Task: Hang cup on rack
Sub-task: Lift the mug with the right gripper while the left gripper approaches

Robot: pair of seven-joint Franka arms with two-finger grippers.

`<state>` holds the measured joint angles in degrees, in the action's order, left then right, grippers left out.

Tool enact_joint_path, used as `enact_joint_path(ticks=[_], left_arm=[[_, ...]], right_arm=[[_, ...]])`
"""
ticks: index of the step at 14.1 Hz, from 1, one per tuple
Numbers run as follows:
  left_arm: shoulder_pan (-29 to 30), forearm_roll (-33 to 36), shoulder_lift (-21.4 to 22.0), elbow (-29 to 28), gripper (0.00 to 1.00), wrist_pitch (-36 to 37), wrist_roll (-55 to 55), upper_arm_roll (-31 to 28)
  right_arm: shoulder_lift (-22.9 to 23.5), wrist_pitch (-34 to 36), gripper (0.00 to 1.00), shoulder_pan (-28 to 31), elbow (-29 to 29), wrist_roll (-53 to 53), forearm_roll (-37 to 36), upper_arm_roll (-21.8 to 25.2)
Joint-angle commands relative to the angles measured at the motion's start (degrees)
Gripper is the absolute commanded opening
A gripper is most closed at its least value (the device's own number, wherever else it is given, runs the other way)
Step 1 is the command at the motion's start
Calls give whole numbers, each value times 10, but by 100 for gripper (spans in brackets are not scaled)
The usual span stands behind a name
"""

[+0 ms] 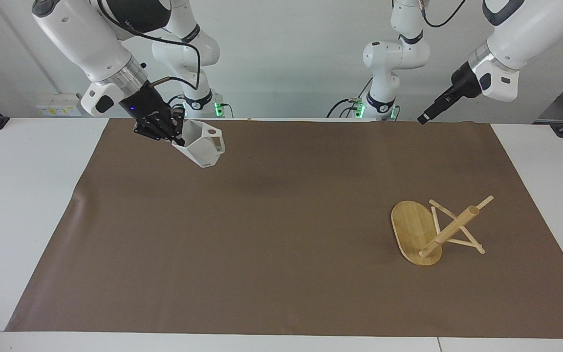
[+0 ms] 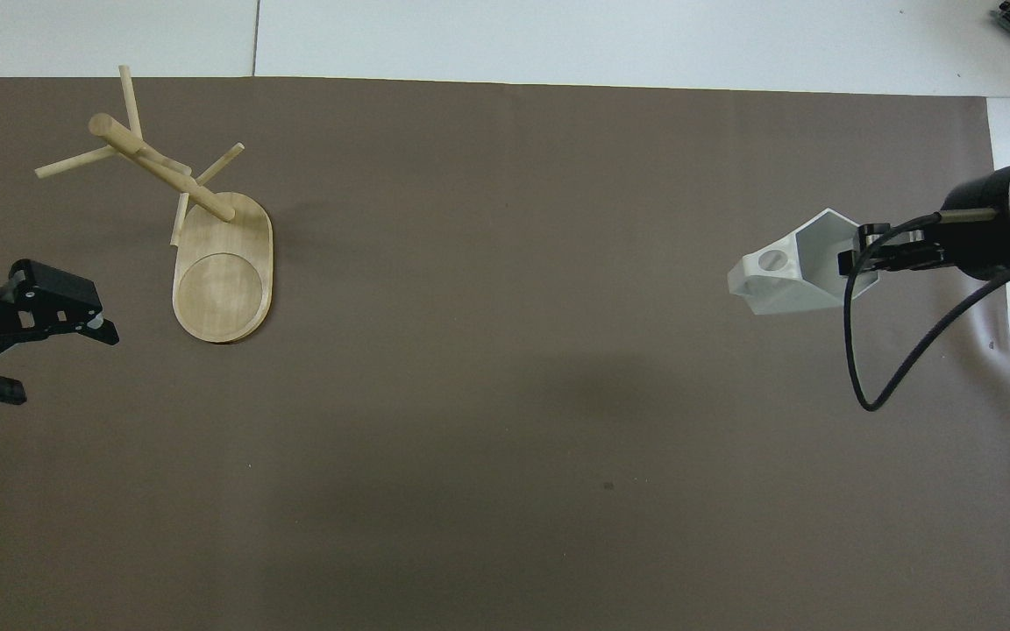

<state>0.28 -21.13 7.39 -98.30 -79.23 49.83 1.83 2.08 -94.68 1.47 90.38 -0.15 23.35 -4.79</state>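
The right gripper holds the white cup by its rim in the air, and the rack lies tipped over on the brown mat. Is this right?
Not fully. In the facing view the rack stands upright on its base. The right gripper does hold the cup by its rim, raised above the brown mat.

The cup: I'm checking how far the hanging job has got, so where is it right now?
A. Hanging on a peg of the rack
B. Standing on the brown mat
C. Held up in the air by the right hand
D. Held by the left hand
C: the right hand is shut on the cup's rim, holding it tilted above the mat, well away from the rack.
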Motion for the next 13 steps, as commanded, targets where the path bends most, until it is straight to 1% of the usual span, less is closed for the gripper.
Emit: enact_joint_path(ticks=[1, 4, 5, 7, 9, 11, 13], left_arm=[[24, -80, 53, -85, 100, -32, 90, 0], [39, -174, 82, -140, 100, -71, 191, 0], [40, -208, 84, -156, 100, -85, 220, 0], [37, -253, 105, -200, 100, -134, 267, 1], [41, -306, 120, -236, 100, -148, 280, 0], [48, -354, 116, -254, 100, -158, 287, 0], [57, -402, 112, -268, 100, -172, 293, 0]], right_arm=[[-8, 5, 0, 6, 4, -6, 27, -35], [-10, -3, 0, 6, 4, 17, 43, -91], [-12, -5, 0, 6, 5, 44, 44, -108], [-14, -7, 0, 6, 8, 108, 46, -140], [-17, -25, 0, 6, 14, 139, 47, -166], [-23, -44, 0, 6, 29, 154, 48, -187], [-26, -66, 0, 6, 37, 183, 73, -197]])
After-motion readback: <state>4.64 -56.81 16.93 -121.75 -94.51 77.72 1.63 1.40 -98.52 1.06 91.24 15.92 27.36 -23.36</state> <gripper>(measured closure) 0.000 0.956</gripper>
